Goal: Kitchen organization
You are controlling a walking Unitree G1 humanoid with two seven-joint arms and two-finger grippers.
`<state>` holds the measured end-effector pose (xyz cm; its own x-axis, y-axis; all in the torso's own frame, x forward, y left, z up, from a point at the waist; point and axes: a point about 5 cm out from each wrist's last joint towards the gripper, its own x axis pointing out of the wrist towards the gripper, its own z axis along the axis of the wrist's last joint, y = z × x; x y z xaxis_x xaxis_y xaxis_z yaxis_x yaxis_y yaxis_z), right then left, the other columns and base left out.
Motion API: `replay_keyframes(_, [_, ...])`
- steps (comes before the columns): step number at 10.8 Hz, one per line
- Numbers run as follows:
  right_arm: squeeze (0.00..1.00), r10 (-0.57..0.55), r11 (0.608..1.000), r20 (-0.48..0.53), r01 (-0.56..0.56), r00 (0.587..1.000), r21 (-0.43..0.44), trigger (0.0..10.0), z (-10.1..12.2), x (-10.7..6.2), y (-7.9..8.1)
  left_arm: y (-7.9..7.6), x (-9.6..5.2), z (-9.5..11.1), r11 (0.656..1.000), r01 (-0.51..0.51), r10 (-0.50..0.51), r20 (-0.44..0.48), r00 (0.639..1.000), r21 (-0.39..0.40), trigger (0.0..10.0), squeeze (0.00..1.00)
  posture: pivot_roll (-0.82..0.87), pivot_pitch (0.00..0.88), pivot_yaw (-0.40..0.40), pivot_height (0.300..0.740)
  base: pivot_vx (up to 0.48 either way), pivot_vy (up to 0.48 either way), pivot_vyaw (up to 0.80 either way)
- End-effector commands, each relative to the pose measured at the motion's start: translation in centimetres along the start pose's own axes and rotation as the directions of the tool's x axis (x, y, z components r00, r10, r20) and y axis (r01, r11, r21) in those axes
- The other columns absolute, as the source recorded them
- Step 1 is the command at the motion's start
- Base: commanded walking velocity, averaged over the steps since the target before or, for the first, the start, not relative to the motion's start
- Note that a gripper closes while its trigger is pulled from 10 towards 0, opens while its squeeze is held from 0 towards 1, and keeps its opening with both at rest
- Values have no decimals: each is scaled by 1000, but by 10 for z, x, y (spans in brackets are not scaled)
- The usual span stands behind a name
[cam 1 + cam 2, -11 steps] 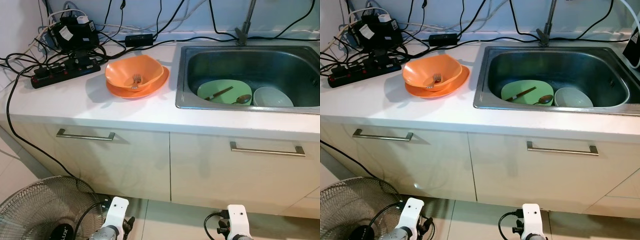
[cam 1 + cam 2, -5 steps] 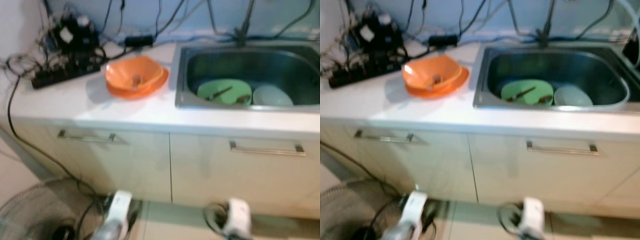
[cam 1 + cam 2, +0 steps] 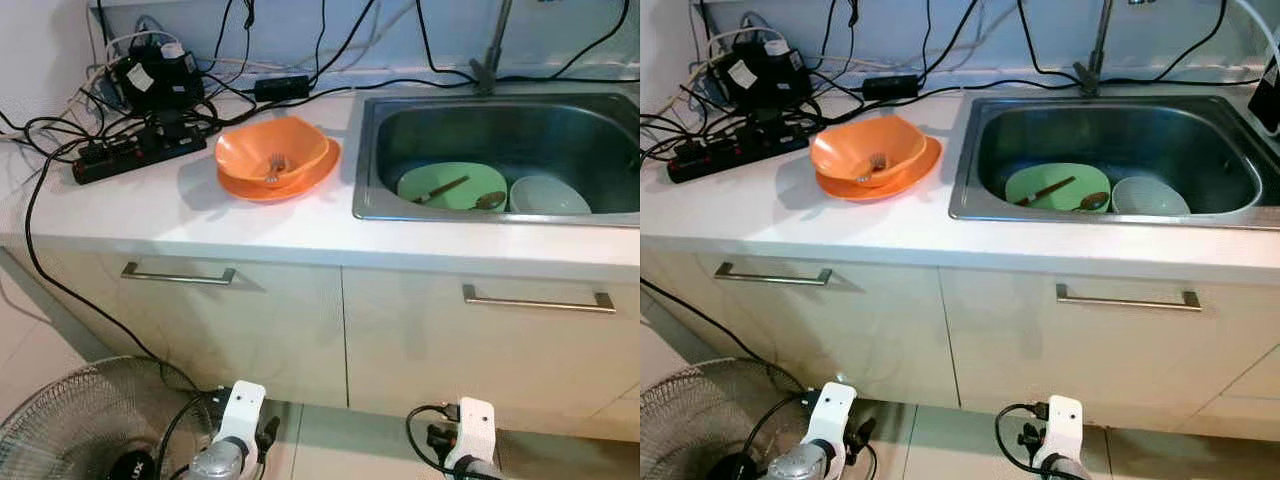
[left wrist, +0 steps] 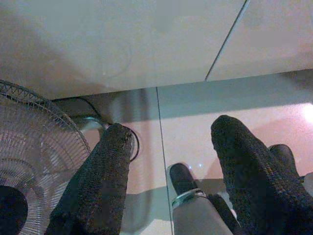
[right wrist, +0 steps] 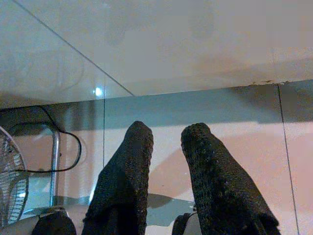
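While both arms hang low in front of the cabinet doors, the left pincer (image 4: 168,161) points at the floor tiles with its fingers spread well apart and nothing between them, and the right pincer (image 5: 164,161) has its fingers apart by a narrower gap, also empty; a standing fan (image 3: 85,420) sits on the floor just beside the left arm. Everything to be organised lies above and ahead of both pincers, up on the white tabletop (image 3: 300,225) and in the steel sink (image 3: 372,150). An orange bowl (image 3: 272,150) rests on an orange plate (image 3: 325,172) with a fork (image 3: 275,165) lying in it, on the left arm's side and nearer to that arm. Inside the sink, on the right arm's side, a green plate (image 3: 452,187) carries a brown-handled utensil lying diagonally and a spoon (image 3: 488,199), with a pale bowl (image 3: 545,196) touching its edge. To the left of the orange bowl, a power strip (image 3: 135,153) and tangled cables crowd the tabletop's back corner
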<state>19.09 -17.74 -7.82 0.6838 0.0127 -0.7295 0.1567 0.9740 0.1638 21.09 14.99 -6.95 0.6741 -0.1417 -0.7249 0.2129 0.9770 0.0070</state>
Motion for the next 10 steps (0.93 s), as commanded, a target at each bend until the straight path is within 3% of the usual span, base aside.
replay_keyframes(1, [0,10,1000,-9,-10,1000,19,10000,-1,1,3,5,-1,-2,1000,-22,22,-5,1000,-1,10000,0,0,0,123,740,0,0,0])
replay_keyframes(4, [0,-7,999,56,5,998,32,10000,11,1,-2,15,-1,10,998,-55,57,67,996,-28,10000,0,5,0,128,740,0,0,0])
replay_keyframes(8, [0,-49,998,246,58,968,-32,10000,41,-5,-30,37,-10,17,990,-133,123,207,971,39,10000,0,18,0,126,740,0,0,0])
replay_keyframes(10, [0,25,998,389,-1,921,-62,10000,57,-10,-25,42,-18,42,981,-179,131,420,898,78,10000,0,34,0,118,740,0,0,0])
